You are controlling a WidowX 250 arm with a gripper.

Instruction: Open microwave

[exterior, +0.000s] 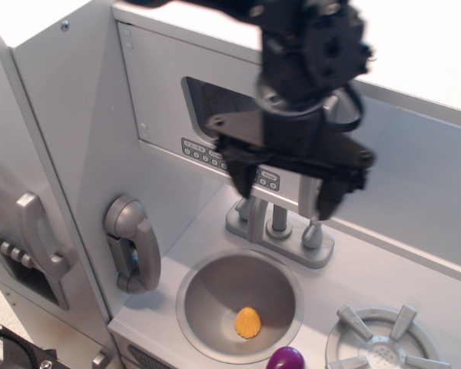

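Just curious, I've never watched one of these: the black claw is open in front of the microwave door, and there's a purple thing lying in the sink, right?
Nearly. The observation.image view shows an orange thing in the sink; the purple one sits outside its rim. The end effector is indeed open before the microwave.

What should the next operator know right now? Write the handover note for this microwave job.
Gripper: open, empty, hanging in front of the microwave door's right side, fingers pointing down, near the vertical handle, which it largely hides.
Microwave: door looks shut, window and button strip facing out.
Done: the approach only; no grasp visible.
Left: close on the handle, pull the door open.
Nearby: faucet and sink holding a yellow piece.
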